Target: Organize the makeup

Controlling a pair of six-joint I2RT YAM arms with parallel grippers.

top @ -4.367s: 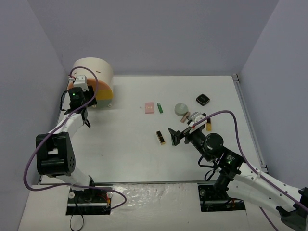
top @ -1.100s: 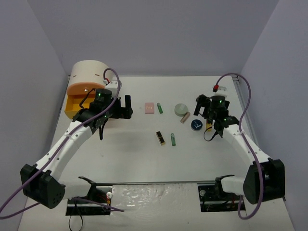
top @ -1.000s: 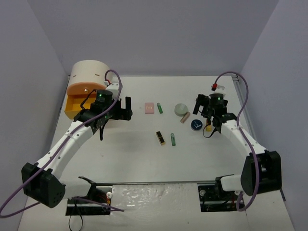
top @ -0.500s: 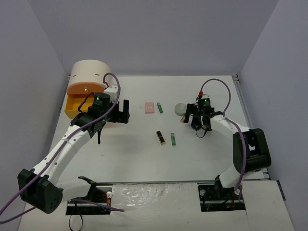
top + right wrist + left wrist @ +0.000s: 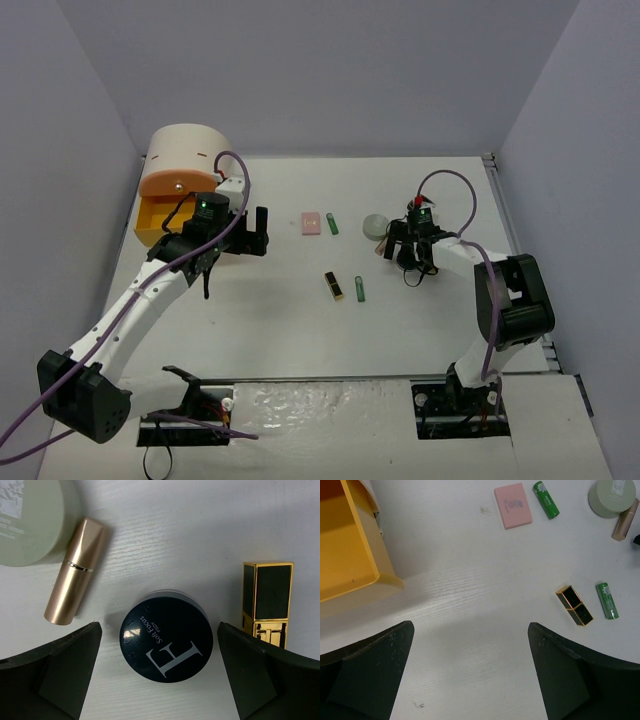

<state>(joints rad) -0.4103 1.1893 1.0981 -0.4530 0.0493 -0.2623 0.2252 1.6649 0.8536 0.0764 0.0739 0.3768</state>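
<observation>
On the white table (image 5: 200, 520), the right claw (image 5: 158, 630), spread wide, straddles a dark round compact (image 5: 166, 636).

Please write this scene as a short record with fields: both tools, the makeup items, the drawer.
left tool: open, empty, beside yellow drawer
right tool: open, over dark round jar, not closed on it
next to jar: rose-gold tube, sage compact, gold-black tube
middle group: pink compact, two green tubes, second gold-black tube
drawer state: pulled out, no makeup seen inside
</observation>
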